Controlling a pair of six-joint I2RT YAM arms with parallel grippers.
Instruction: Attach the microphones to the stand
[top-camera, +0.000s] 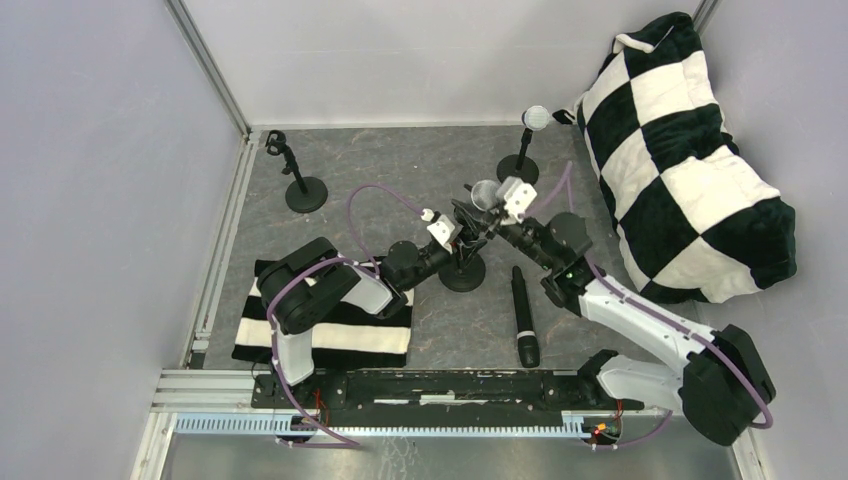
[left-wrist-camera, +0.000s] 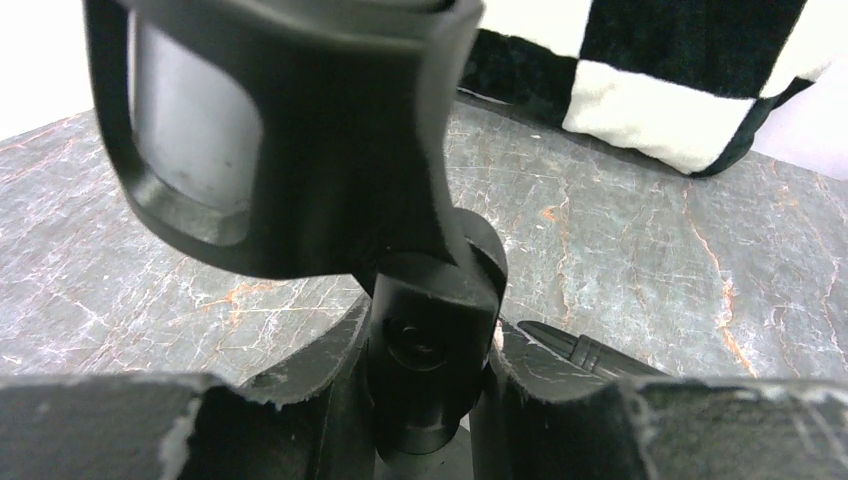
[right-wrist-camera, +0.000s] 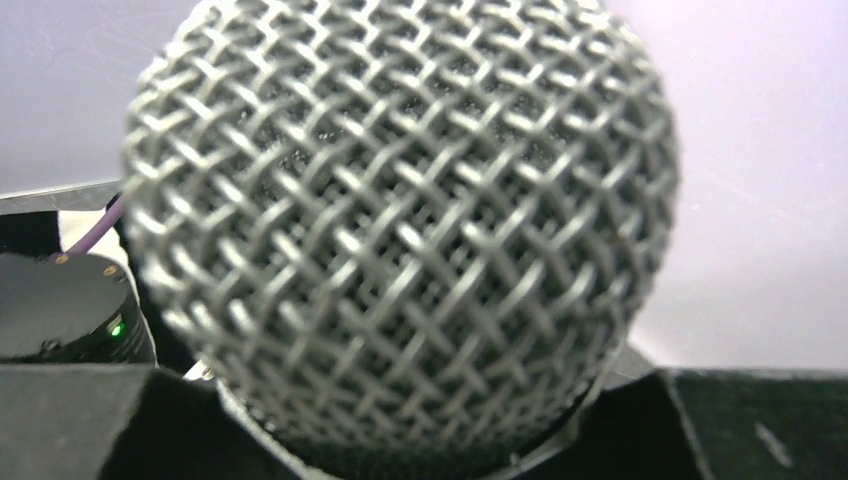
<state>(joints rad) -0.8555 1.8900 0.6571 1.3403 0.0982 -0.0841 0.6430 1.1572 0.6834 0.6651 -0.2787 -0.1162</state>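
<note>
Three black stands are on the marble table. My left gripper (top-camera: 459, 236) is shut on the upright post of the middle stand (top-camera: 462, 272). In the left wrist view its fingers (left-wrist-camera: 300, 370) clamp the swivel joint (left-wrist-camera: 430, 345) below the empty clip (left-wrist-camera: 290, 140). My right gripper (top-camera: 497, 213) is shut on a microphone with a silver mesh head (top-camera: 485, 193), held just over that clip. The head (right-wrist-camera: 400, 220) fills the right wrist view. A black microphone (top-camera: 525, 316) lies on the table to the right. Another microphone (top-camera: 537, 118) stands in the back right stand (top-camera: 518, 168).
An empty stand (top-camera: 304, 190) stands at the back left. A black-and-white checkered cushion (top-camera: 690, 160) fills the right side. A striped cloth (top-camera: 330, 335) lies under my left arm. Grey walls close the back and sides.
</note>
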